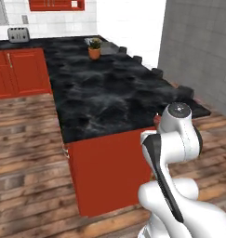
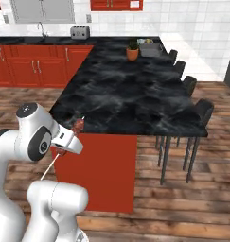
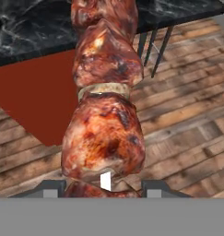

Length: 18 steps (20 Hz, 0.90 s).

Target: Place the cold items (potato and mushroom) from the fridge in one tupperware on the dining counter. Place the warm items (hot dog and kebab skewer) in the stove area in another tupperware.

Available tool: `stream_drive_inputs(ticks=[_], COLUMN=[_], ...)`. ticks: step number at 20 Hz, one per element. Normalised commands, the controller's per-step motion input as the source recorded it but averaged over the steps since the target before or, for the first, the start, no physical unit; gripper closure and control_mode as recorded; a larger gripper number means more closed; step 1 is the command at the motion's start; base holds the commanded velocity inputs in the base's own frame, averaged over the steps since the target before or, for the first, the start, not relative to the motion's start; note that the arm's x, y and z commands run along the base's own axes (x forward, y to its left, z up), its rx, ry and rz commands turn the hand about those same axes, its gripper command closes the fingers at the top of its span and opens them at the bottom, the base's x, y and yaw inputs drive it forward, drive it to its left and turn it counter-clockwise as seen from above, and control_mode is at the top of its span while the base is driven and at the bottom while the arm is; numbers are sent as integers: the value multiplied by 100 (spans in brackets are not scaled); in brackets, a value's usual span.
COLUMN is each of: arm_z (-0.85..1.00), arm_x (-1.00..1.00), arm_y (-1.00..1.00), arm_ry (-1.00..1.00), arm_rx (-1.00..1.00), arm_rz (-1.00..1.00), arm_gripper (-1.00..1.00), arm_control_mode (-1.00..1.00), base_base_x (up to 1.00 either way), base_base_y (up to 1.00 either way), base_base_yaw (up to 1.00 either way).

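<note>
kebab skewer: the kebab skewer (image 3: 104, 106) sits in the gripper (image 3: 103, 188) — glossy brown meat chunks stacked along the stick, filling the middle of the hand view; in the right base view it shows as a small dark-red lump (image 2: 78, 125) at the hand, with the thin stick running down and away below it.
gripper: held well apart by the lowest chunk of meat, one finger tip (image 3: 52, 188) on each side; the grip is on the meat rather than the bare stick, so it may be soft and could let the load roll.
place: held in the air at the near end of the dining counter (image 2: 130, 94), just off its red end panel (image 2: 100, 165), above the wood floor (image 2: 192, 208).
target: a pale container (image 2: 150, 47) stands at the far end of the counter, next to a potted plant (image 2: 132, 50); it is too small to tell whether it is the tupperware or what it holds.
step in hand: judged as carrying the skewer to its tupperware — not yet over any container.
how to do it well: keep the jaws clamped and the wrist steady so the long stick does not swing; lift clear of the counter edge; bring the base closer before reaching; lower the skewer lengthwise into the box before letting go.
risk: the trailing stick could catch the counter edge or the bar stools (image 2: 192, 90).
</note>
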Motion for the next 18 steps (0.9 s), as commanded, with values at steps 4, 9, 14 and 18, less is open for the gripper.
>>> stream_drive_inputs(ticks=[4,9,14,18], arm_z=[0,0,0,0], arm_x=[0,0,0,0], arm_y=[0,0,0,0], arm_ry=[0,0,0,0], arm_rx=[0,0,0,0], arm_rz=[0,0,0,0], arm_gripper=[100,100,100,100], arm_control_mode=[100,100,100,100], base_base_x=[28,41,56,68], base_base_y=[-100,-100,-100,-100], base_base_yaw=[0,0,0,0])
